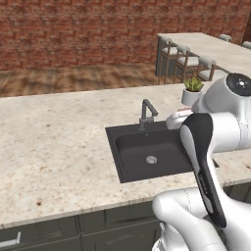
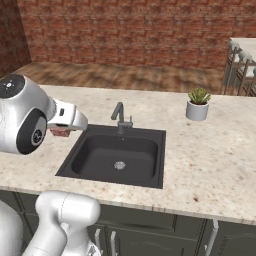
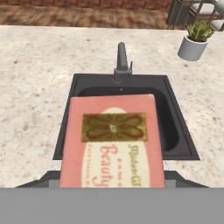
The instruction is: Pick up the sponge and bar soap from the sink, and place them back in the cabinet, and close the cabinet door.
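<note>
Bar soap sat clamped between fingers, broad pinkish-orange face with gold emblem and script toward hand camera, held up over front edge of sink. From right base view, soap peeked red-brown under white wrist, above desk just left of basin (fingers themselves hidden behind bar). Basin dark, drain bare, faucet at back rim. Potted plant stood on desk, right of sink.

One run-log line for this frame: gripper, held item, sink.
gripper: shut on bar soap | position: raised above counter beside sink | sponge: not in view
</note>
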